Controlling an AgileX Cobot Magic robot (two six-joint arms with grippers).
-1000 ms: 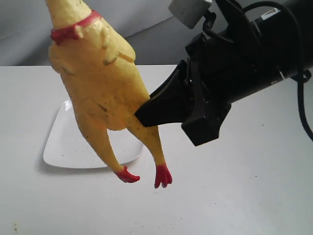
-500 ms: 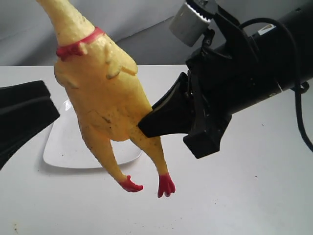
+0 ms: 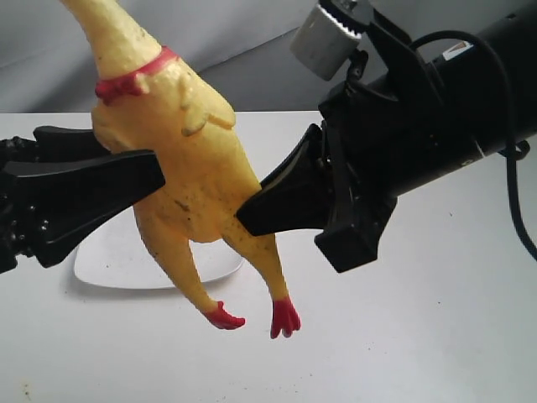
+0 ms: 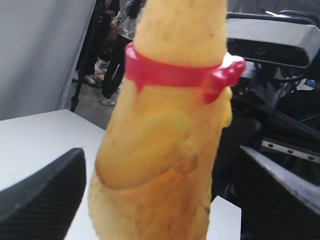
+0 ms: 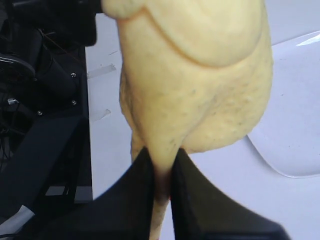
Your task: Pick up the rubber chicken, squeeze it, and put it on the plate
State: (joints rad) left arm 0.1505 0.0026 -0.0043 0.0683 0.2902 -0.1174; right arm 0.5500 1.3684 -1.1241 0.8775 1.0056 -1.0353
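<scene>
The rubber chicken hangs upright in the air, feet down, its head out of view above the frame. My right gripper is shut on its lower body where a leg begins; the right wrist view shows both black fingers pinching a fold of yellow rubber. My left gripper is open and straddles the plump body from the left, one finger on each side and the red collar above them. The white plate lies on the table below and behind the chicken, partly hidden.
The white table extends in front and to the right. The right arm's cable loops down at the far right. A grey backdrop stands behind the table. The right arm's wrist camera sits close behind the chicken.
My left gripper has come in from the left edge and now sits around the chicken's body. The chicken dropped slightly early on; it and the right arm have since held still.
</scene>
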